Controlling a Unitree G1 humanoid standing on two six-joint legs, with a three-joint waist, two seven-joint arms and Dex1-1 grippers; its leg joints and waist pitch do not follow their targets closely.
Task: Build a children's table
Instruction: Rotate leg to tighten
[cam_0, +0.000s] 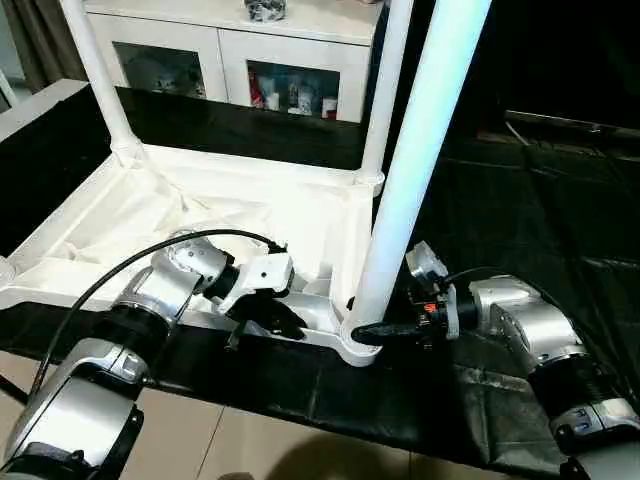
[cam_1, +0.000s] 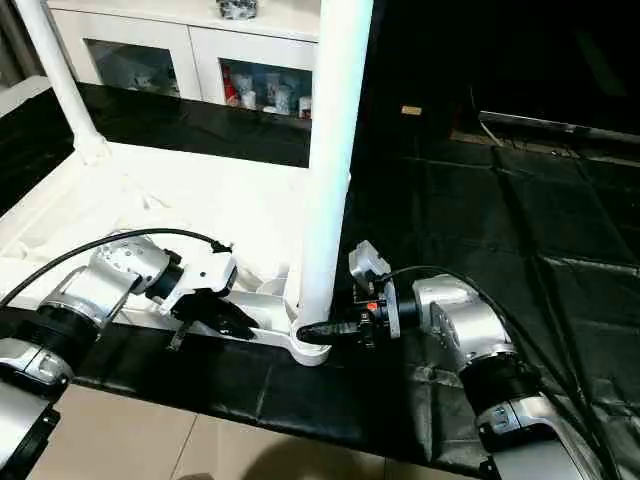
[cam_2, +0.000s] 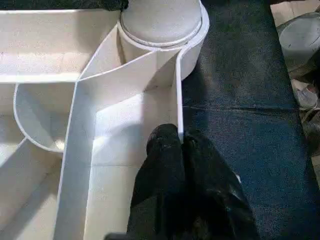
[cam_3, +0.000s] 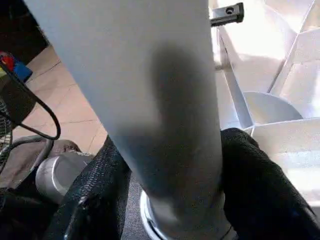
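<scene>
The white table top (cam_0: 150, 210) lies upside down on a black mat, ribbed side up. Two white legs stand in its far corner sockets, one on the left (cam_0: 100, 70) and one on the right (cam_0: 385, 90). A third leg (cam_0: 420, 150) stands upright in the near right socket (cam_0: 360, 350). My right gripper (cam_0: 375, 333) is shut on this leg just above the socket, with a black finger (cam_3: 95, 195) on either side of the leg (cam_3: 150, 100). My left gripper (cam_0: 285, 325) is shut on the top's near rim (cam_2: 178, 90), a little left of that socket.
The black mat (cam_0: 540, 200) covers the ground to the right and behind. Tiled floor (cam_0: 250, 450) begins at the mat's near edge. A white glass-door cabinet (cam_0: 230, 50) stands behind the table top. A black cable (cam_0: 150, 255) arcs over my left forearm.
</scene>
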